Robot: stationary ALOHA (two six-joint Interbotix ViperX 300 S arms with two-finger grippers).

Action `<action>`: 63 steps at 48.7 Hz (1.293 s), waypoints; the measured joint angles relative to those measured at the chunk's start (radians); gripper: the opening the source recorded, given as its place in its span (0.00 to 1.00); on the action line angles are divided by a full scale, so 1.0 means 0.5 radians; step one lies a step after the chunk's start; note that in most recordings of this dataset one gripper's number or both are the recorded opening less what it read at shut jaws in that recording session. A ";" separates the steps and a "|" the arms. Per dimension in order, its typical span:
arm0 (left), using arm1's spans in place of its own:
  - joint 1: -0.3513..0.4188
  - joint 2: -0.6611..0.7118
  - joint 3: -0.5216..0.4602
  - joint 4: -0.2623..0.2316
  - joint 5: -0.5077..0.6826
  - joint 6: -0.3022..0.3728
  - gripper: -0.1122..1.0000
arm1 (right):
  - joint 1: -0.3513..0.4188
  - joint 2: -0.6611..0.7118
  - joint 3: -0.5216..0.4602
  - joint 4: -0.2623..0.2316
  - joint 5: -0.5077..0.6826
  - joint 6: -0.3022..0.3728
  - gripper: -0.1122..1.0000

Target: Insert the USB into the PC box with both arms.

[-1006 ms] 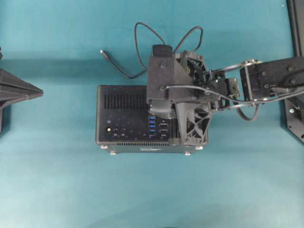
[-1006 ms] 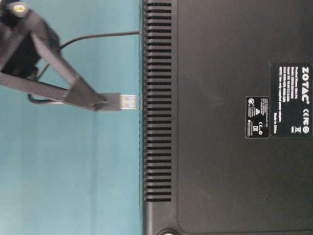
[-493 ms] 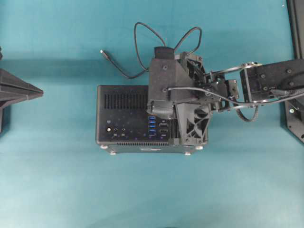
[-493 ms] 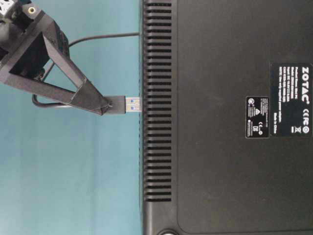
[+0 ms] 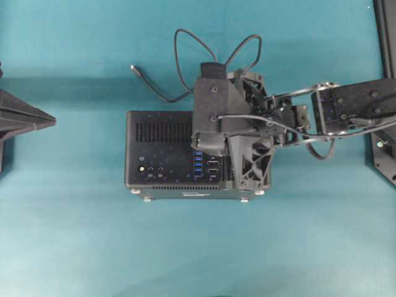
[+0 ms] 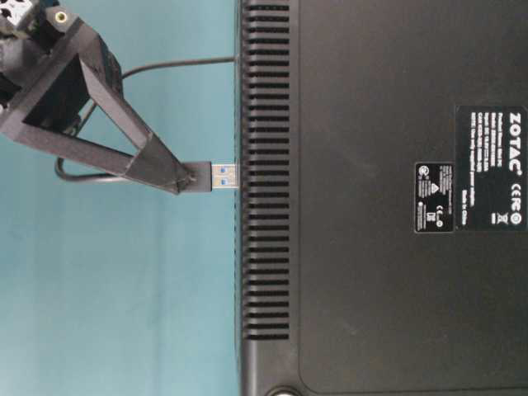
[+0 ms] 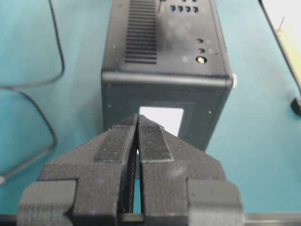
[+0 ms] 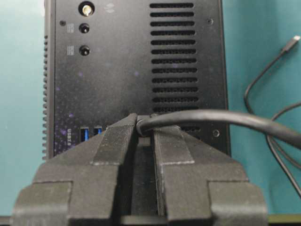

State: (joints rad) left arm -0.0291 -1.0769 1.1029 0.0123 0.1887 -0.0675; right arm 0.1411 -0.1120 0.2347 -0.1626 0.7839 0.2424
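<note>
Black Zotac PC box (image 5: 164, 148) sits mid-table on the teal mat (image 5: 74, 235), ports facing up, with the right gripper (image 6: 186, 176) parked over it and clamped on the USB (image 6: 206, 176) plug. From table level, the plug's silver-and-blue tip is touching or just at the box's vented face, can't tell if it's actually in a port. The cable loops off behind the box, and the left gripper (image 7: 137, 132) hangs off to the left side with its fingers pressed together, holding nothing.
</note>
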 measured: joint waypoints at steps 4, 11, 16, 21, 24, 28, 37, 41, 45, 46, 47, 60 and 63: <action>0.000 -0.012 0.012 -0.003 0.000 -0.018 0.10 | 0.003 0.009 -0.003 0.000 0.009 0.000 0.21; 0.003 -0.025 0.012 -0.003 0.000 -0.021 0.10 | 0.009 0.021 -0.021 0.000 0.037 0.000 0.21; 0.000 -0.025 0.015 -0.003 0.000 -0.021 0.10 | 0.012 0.031 -0.040 0.000 0.064 0.000 0.21; 0.000 -0.028 0.012 0.000 0.000 -0.025 0.10 | 0.012 0.037 -0.043 0.000 0.077 0.000 0.21; 0.000 -0.031 0.015 0.000 0.000 -0.025 0.10 | 0.015 0.037 -0.049 0.000 0.080 0.000 0.21; 0.000 -0.028 0.012 0.000 0.000 -0.025 0.10 | 0.025 0.037 -0.052 0.000 0.095 0.000 0.21; 0.000 -0.031 0.012 -0.003 0.000 -0.025 0.10 | 0.043 0.043 -0.067 0.003 0.129 0.000 0.21; 0.000 -0.031 0.012 0.000 0.000 -0.025 0.10 | 0.046 0.046 -0.067 0.003 0.132 0.000 0.21; 0.000 -0.031 0.015 0.000 0.000 -0.025 0.10 | 0.046 0.046 -0.067 0.003 0.129 0.000 0.21; 0.000 -0.031 0.012 0.000 0.000 -0.025 0.10 | 0.046 0.046 -0.067 0.003 0.129 0.000 0.21; 0.000 -0.031 0.012 -0.003 0.000 -0.025 0.10 | 0.046 0.049 -0.067 0.003 0.129 0.000 0.21; 0.000 -0.031 0.015 0.000 0.000 -0.028 0.10 | 0.049 0.052 -0.067 0.006 0.126 0.000 0.21; 0.000 -0.031 0.015 -0.003 0.000 -0.028 0.10 | 0.049 0.055 -0.067 0.003 0.126 0.000 0.21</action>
State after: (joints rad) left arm -0.0291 -1.0922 1.1106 0.0107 0.1887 -0.0813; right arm 0.1657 -0.0844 0.2010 -0.1611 0.8468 0.2424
